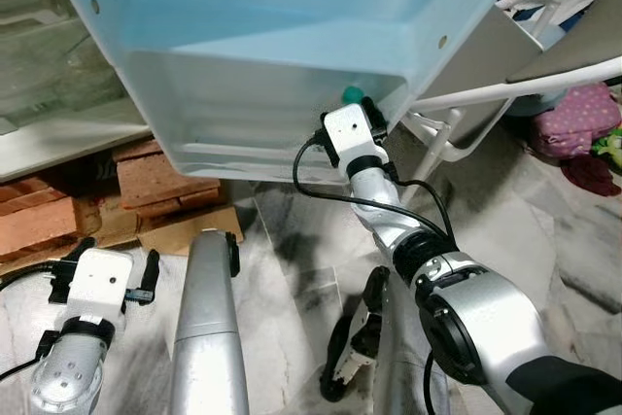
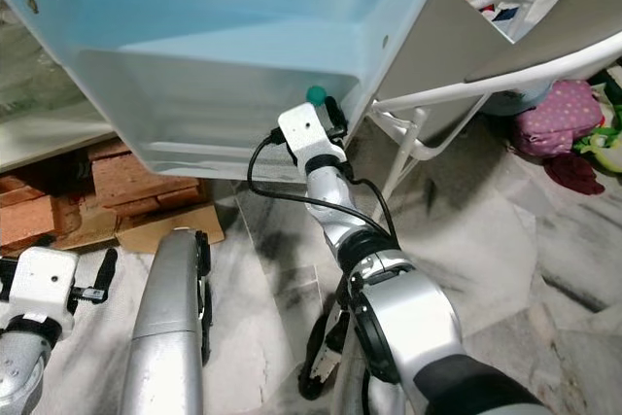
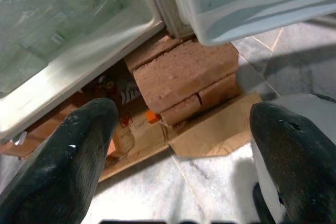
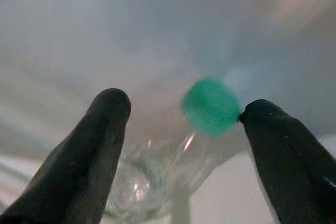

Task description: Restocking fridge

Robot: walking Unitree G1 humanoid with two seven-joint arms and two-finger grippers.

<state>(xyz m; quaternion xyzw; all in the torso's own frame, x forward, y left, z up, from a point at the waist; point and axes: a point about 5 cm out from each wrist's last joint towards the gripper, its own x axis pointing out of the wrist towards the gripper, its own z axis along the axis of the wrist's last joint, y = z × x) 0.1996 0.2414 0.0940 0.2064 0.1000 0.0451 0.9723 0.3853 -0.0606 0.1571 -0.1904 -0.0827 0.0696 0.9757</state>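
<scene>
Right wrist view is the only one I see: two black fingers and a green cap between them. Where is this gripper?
Observer: The right gripper reaches into the bottom corner of the pale blue fridge door bin.
Operator: Is the left gripper busy?
Observer: No, the left gripper hangs low, fingers open, over the marble floor.
Operator: What lies under the fridge?
Observer: Red bricks and flattened cardboard.

Both head views look down onto the fridge door shelf (image 1: 292,114). The right wrist camera sits close behind a green-capped bottle (image 4: 210,106); the left wrist camera faces bricks (image 3: 184,74) ahead.
</scene>
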